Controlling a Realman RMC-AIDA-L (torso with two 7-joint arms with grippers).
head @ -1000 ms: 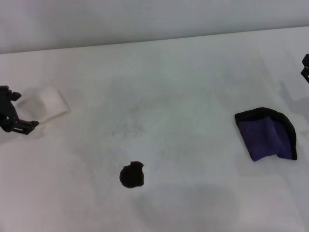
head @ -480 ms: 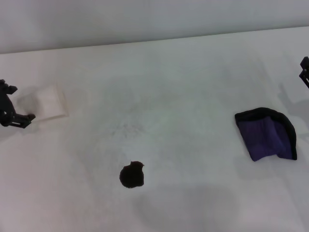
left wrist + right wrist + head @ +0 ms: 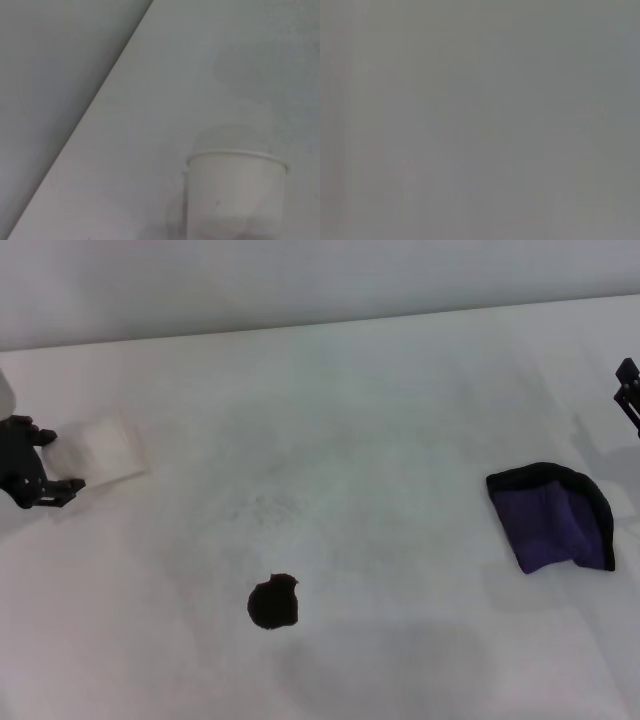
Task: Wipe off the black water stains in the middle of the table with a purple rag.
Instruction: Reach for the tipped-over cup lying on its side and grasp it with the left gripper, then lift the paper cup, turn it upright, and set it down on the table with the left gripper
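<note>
Nearest the robot, the black water stains (image 3: 272,602) formed one roundish, ragged blot on the table (image 3: 380,420), with bare white surface all around. Farther right lay the purple rag (image 3: 553,518), folded, black-edged, close to the right border. The left gripper (image 3: 40,458) stood at the left edge, fingers spread beside a white paper cup (image 3: 97,452) lying on its side. The right gripper (image 3: 628,395) barely showed; its fingers could not be judged.

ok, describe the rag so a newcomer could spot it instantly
On the white table, look toward the robot's right side, below the right gripper. The purple rag lies there folded, deep purple with thick black edging, the only coloured thing, unlike the black water stains or white cup.
</note>
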